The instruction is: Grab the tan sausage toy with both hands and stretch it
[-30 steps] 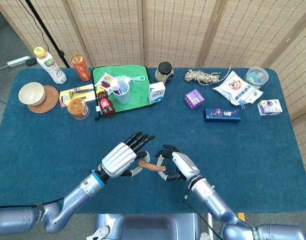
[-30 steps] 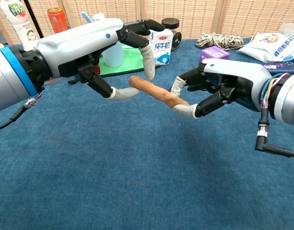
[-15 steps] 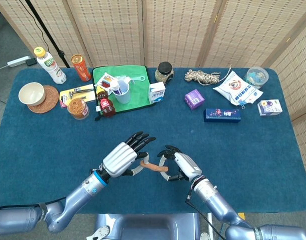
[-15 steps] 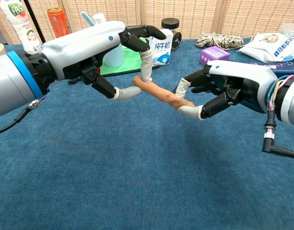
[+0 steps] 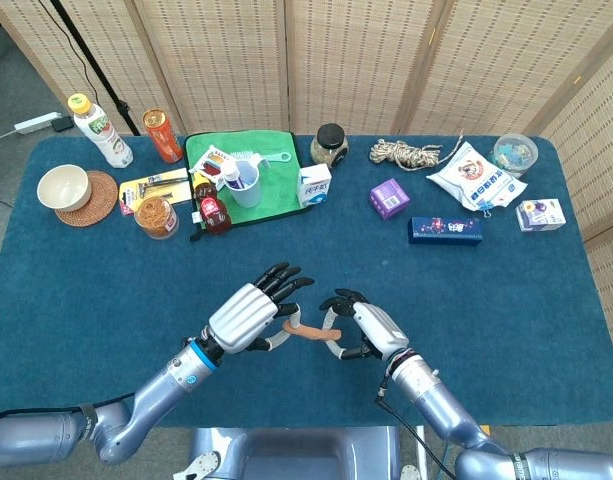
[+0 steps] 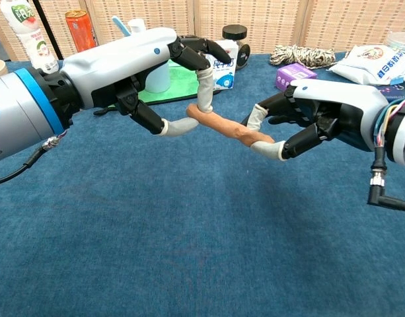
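The tan sausage toy (image 6: 227, 127) hangs clear above the blue surface (image 6: 189, 251), its one end pinched between thumb and a finger of the left hand (image 6: 164, 76) and its other end pinched likewise by the right hand (image 6: 308, 119). A clean stretch likely calls for firm pinches and a slow, level pull straight apart. The chest view shows both pinches and the gap beneath; the head view sets the toy (image 5: 308, 331) well apart from the clutter along the far edge.
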{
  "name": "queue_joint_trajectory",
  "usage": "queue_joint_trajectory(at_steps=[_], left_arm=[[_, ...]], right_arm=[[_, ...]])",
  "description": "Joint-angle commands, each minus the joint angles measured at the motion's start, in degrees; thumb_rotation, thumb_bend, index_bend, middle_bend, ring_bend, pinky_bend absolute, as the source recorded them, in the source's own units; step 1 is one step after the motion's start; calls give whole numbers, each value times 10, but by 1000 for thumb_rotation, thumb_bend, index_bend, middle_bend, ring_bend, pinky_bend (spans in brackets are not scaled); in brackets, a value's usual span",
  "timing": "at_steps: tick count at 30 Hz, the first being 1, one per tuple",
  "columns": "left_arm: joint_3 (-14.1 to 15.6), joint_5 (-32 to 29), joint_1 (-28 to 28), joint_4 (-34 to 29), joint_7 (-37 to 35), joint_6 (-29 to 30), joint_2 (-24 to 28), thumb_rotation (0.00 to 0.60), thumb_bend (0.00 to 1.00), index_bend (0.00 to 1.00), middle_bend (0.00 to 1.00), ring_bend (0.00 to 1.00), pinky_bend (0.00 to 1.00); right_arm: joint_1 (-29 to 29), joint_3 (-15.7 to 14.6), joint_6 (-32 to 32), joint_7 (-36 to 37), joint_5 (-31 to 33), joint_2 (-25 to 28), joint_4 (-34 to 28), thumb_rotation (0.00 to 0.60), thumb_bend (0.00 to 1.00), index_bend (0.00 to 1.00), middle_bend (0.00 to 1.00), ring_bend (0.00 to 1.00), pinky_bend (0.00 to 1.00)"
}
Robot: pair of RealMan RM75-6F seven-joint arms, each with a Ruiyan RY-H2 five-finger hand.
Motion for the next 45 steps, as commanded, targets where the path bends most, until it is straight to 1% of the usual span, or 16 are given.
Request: queue_joint_trajectory(at_steps=[1,13,19,25,31,45], left_arm=[[0,-1,-1,0,-1,-1,1,600,420,795,168,9,0],[1,-6,-4,0,-6,-3,3,600,482,857,190,18,0],[0,-8,-2,-4,-7,1,9,600,518,883,202,21,0],[-2,-10,-1,-3,-14,4,14,600,520,883,202,21,0],[-4,-11,1,-4,-19,9,21,600,522,883,202,21,0],[-3,0,12,-24,-31,28,67,600,524,884,202,21,0]], right_arm=[[1,0,2,-3,1,0,1,600,469,716,266,81,0],[5,4,6,-9,10,-1,6,600,508,747,289,94,0],[0,10,14,8,0,-3,8,600,512,742,294,113,0],[-3,13,18,19,-7,2,12,600,515,754,325,141,4],[-1,12,12,13,1,9,15,600,524,777,358,166,12],[-1,8,4,11,13,21,19,600,529,781,367,174,19]])
